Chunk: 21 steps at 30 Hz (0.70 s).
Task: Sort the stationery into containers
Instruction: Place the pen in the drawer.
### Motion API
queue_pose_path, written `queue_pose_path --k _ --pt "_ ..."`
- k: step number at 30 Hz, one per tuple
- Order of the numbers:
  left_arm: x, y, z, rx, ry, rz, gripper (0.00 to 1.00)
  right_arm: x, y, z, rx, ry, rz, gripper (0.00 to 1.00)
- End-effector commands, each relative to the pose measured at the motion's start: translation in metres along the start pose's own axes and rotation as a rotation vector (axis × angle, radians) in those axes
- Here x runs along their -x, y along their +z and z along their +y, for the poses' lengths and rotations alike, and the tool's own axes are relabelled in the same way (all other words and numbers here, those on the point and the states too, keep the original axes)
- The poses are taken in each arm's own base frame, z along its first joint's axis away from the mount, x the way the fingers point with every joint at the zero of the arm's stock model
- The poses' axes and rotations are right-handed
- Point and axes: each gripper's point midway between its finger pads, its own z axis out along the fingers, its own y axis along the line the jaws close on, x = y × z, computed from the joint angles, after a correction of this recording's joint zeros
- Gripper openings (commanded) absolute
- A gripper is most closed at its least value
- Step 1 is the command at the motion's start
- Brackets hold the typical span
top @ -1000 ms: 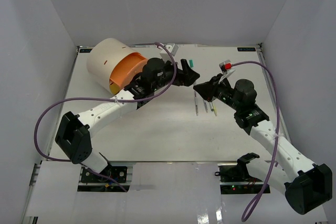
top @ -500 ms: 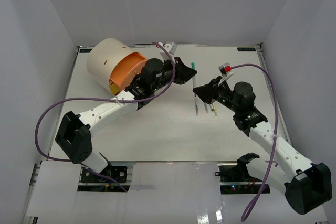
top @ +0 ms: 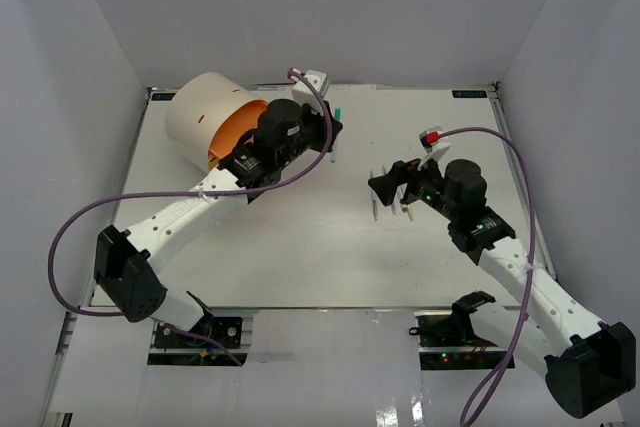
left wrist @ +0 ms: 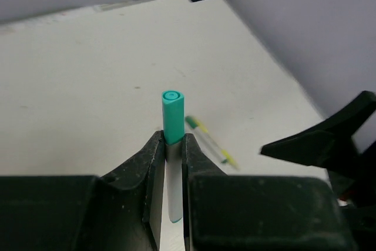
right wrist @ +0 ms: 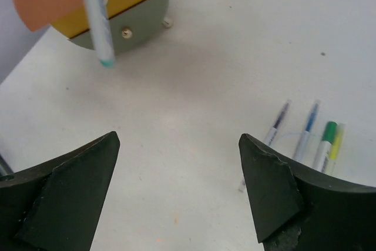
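We can read no text, brand or number anywhere. A small dark label (top: 163, 94) sits on the far edge of the table (top: 300, 247) just behind the organizer (top: 200, 112), and a second dark label (top: 468, 94) lies well to the organizer's right; their print is too small for us to read.

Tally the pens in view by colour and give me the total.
slim white pen with teal cap: 1
slim purple-tipped pen: 1
slim blue-tipped pen: 1
slim green-capped pen: 1
slim yellow pen: 1
Total: 5
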Motion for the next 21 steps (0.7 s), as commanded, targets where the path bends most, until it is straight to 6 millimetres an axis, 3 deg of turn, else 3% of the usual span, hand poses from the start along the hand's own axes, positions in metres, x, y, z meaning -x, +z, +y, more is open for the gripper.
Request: queue_pose_path --k 1,2,3,4,9,15,21 --pt "0.085 -0.056 0.039 0.225 0.288 -0.089 0.05 -0.003 -0.011 -0.026 -0.137 -0.075 0.036 0.89" --pt "0.092 -0.063 0.046 0.258 0.330 -0.081 0.05 -0.005 -0.012 -0.028 -0.149 -0.083 0.043 0.89" --pt "0.094 -0.075 0.069 0.342 0.418 -0.031 0.05 -0.011 -0.015 -0.032 -0.166 -0.093 0.069 0.89" --pt "0.111 -0.084 0.073 0.371 0.442 -0.044 0.05 -0.015 -0.017 -0.036 -0.187 -0.097 0.079 0.89" --pt "0.131 -0.111 0.115 0.493 0.541 0.032 0.05 -0.027 -0.020 -0.044 -0.216 -0.110 0.111 0.90" --pt "0.100 -0.106 0.167 0.597 0.627 0.232 0.08 -0.033 -0.018 -0.048 -0.235 -0.098 0.142 0.90" --pt "0.074 -0.096 0.197 0.619 0.642 0.325 0.16 -0.038 -0.018 -0.050 -0.238 -0.096 0.156 0.90"
